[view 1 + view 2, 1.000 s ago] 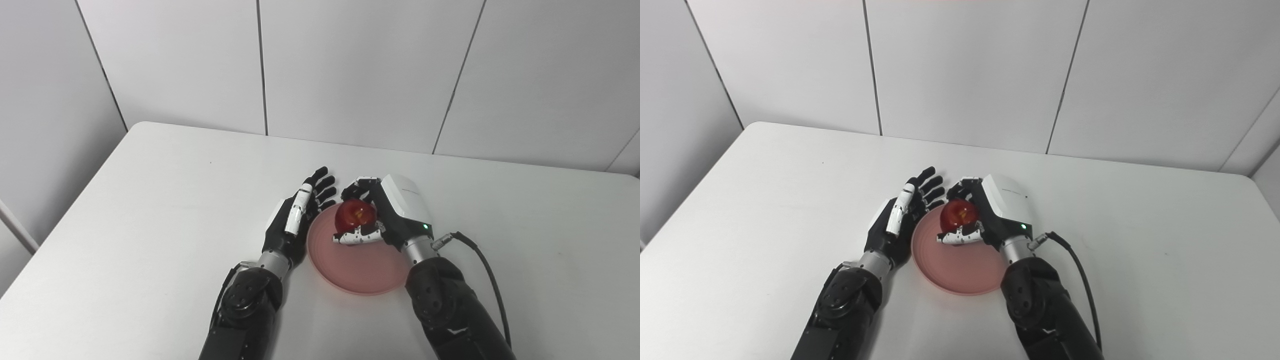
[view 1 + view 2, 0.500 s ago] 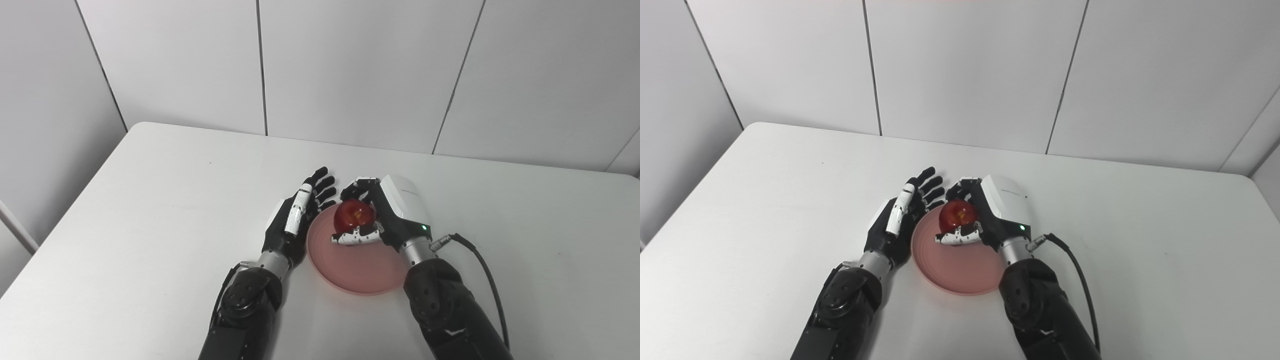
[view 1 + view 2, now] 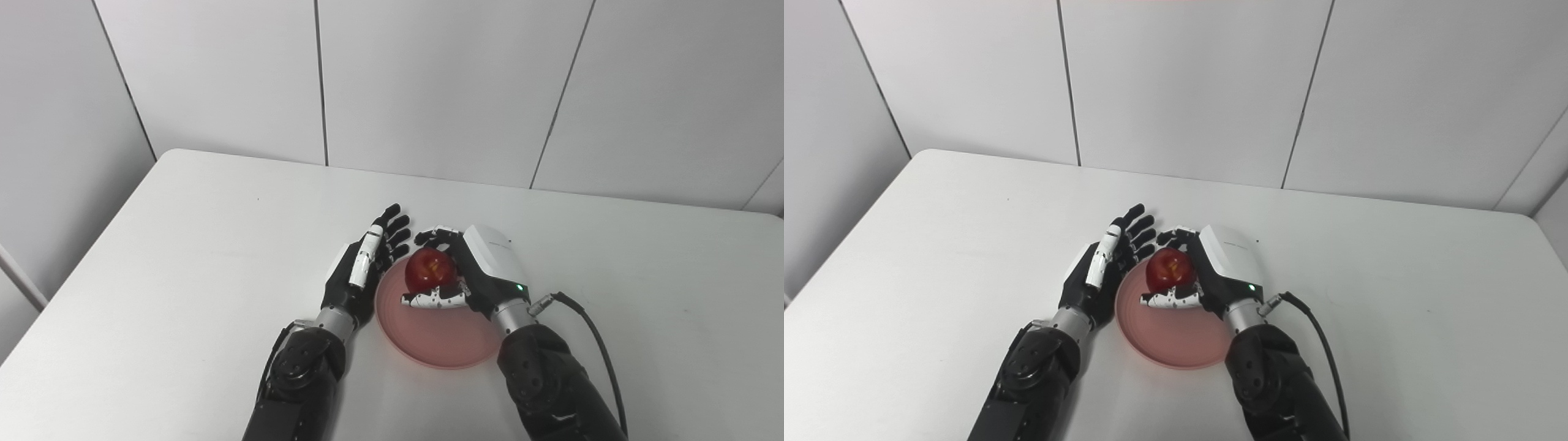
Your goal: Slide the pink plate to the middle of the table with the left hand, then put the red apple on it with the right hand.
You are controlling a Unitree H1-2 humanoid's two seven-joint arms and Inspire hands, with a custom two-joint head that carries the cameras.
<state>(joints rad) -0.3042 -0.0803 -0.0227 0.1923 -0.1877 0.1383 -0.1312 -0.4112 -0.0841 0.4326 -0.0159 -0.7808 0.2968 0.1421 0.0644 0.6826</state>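
While gripped by the right robot hand [image 3: 474,272] above the round pink plastic plate [image 3: 438,327], risks rolling: glossy red apple [image 3: 430,270]; left robot hand [image 3: 361,269] open.

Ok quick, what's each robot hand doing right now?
Left hand: open, holding nothing, resting beside the pink plate.
Right hand: closed around the red apple, over the plate.

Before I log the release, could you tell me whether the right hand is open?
No: the right hand is shut on the red apple.
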